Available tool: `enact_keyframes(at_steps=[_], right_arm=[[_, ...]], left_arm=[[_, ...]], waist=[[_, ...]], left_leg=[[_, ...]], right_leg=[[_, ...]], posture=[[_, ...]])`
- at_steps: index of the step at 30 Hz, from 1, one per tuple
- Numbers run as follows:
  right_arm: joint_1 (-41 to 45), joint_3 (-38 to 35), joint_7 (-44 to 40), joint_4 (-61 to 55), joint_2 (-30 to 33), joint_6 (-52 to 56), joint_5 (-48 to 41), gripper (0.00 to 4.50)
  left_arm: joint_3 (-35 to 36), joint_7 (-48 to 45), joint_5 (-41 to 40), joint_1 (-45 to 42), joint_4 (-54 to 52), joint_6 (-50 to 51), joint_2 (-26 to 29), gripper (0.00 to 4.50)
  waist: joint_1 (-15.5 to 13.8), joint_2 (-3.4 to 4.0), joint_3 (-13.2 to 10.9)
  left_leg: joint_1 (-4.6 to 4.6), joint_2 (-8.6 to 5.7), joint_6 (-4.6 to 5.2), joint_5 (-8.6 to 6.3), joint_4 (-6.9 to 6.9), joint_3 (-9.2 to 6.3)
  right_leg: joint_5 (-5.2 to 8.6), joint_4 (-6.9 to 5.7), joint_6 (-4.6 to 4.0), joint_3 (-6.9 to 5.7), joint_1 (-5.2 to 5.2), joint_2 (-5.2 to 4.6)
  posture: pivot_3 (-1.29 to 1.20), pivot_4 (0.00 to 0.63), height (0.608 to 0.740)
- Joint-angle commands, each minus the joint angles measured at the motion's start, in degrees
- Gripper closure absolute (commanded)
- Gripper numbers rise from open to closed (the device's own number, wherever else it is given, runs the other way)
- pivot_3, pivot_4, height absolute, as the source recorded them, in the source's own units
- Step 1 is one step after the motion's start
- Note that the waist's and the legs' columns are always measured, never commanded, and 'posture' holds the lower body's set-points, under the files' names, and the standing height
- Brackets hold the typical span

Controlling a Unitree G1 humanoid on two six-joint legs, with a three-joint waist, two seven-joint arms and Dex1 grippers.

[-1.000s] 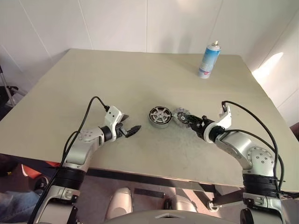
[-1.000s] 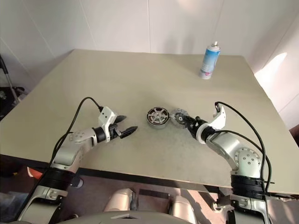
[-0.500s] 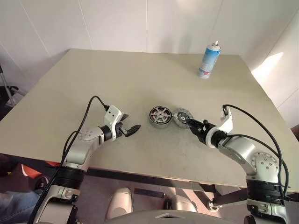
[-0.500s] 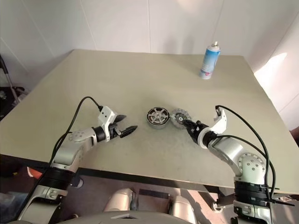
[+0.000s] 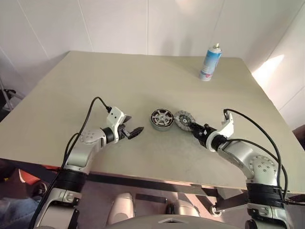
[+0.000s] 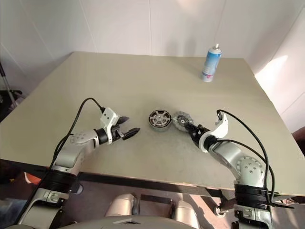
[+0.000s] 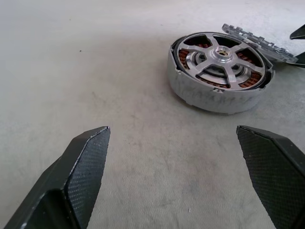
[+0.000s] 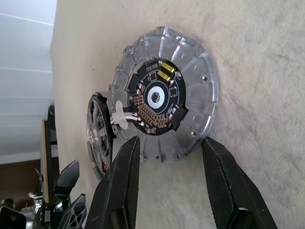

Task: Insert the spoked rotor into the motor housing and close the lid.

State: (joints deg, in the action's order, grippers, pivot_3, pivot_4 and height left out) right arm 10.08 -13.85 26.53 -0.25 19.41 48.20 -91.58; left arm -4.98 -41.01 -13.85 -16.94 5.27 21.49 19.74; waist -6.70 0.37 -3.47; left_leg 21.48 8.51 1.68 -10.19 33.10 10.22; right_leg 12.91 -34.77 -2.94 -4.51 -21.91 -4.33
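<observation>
The motor housing [image 7: 209, 98] stands on the table [image 5: 95, 86] near its middle. The spoked rotor [image 7: 217, 57] sits inside it, copper windings showing between the silver spokes. The lid [image 8: 190, 71], a grey ribbed disc with a dark circuit centre and white wires, leans tilted against the housing's right side, also seen as the lid [image 5: 183, 119]. My right gripper [image 5: 194, 127] is at the lid's near rim, its fingers [image 8: 125, 181] apart with table showing between them. My left gripper [image 5: 138, 131] hovers wide open to the left of the housing, apart from it.
A blue and white spray can [image 5: 210, 63] stands upright at the back right of the table. The table's front edge runs just below both forearms. Black cables loop over each arm.
The camera has shifted a little. The right wrist has turned slightly at the lid. Housing, lid and left gripper keep their places.
</observation>
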Motion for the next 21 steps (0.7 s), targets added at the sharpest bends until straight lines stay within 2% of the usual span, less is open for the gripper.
enact_keyframes(at_steps=[1,6,13,21], right_arm=[[2.38,0.14,-3.06,2.29,-1.16,-0.65,4.86,2.23],[3.67,-0.49,-5.33,3.07,-2.49,0.26,8.38,2.23],[6.08,-0.96,-8.87,3.9,-3.81,0.49,13.54,2.23],[12.57,0.33,-15.35,4.21,-5.88,0.12,20.8,2.23]], left_arm=[[0.53,-0.35,-0.15,-1.1,-0.83,-0.65,0.54,0.0],[0.55,-0.25,-0.23,-0.85,-1.11,-0.55,0.59,0.0],[0.3,-0.09,-0.24,-0.57,-1.24,-0.52,0.28,0.0],[-0.38,-0.2,-0.02,-1.09,-0.78,-0.54,-0.33,0.0]], waist=[[0.04,-0.04,0.02],[0.48,-0.07,0.03],[1.23,-0.09,0.04],[1.12,-0.08,0.04]], left_leg=[[-0.06,0.0,-0.01,0.01,0.0,0.0],[-0.47,0.0,-0.02,0.01,0.01,-0.01],[-0.45,0.0,-0.02,0.01,0.01,-0.01],[-0.23,0.0,0.02,-0.02,-0.01,-0.01]], right_leg=[[0.0,0.01,0.0,0.0,0.07,0.0],[0.01,0.08,0.0,0.0,0.52,0.0],[0.01,0.07,0.0,0.0,0.5,0.0],[-0.02,0.0,-0.04,0.0,0.29,0.0]], posture=[[0.0,0.0,0.74],[0.0,0.0,0.74],[0.0,0.0,0.74],[0.0,0.0,0.74]])
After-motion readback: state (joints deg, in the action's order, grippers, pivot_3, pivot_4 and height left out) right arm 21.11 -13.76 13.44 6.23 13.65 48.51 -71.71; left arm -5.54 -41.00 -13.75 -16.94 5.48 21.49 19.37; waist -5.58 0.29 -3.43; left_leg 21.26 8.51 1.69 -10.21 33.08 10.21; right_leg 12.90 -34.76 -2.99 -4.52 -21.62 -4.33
